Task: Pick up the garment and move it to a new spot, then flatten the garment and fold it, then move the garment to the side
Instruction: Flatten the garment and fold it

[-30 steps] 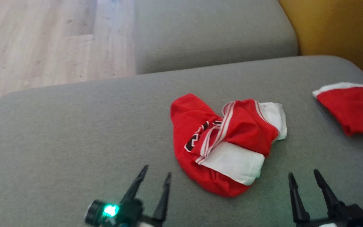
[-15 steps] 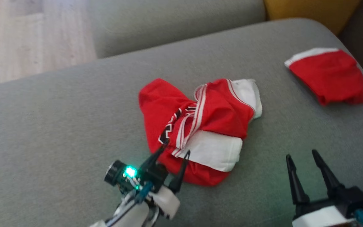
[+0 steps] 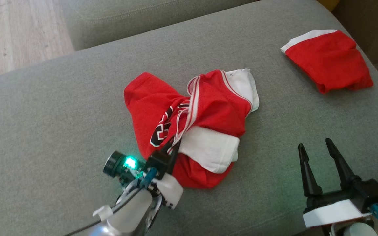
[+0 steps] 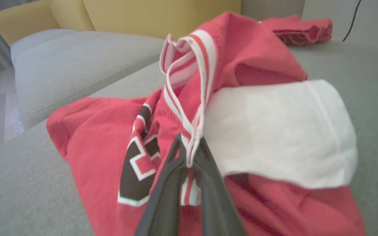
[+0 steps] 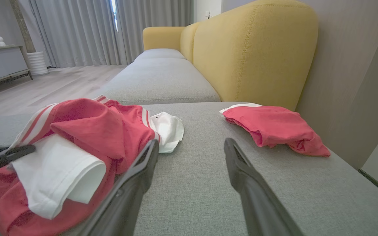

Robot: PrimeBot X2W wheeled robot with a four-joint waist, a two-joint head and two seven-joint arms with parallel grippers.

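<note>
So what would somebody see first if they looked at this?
The crumpled red and white shirt in the middle of the grey sofa grabs the eye, with the left gripper pinched shut on its striped trim. A second red garment lies folded near the sofa's far right corner, and the right gripper waits open at the lower right.

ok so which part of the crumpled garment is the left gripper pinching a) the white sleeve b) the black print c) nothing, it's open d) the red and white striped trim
d: the left gripper has its two fingers shut on the striped trim of the garment, right beside the white sleeve.
</note>
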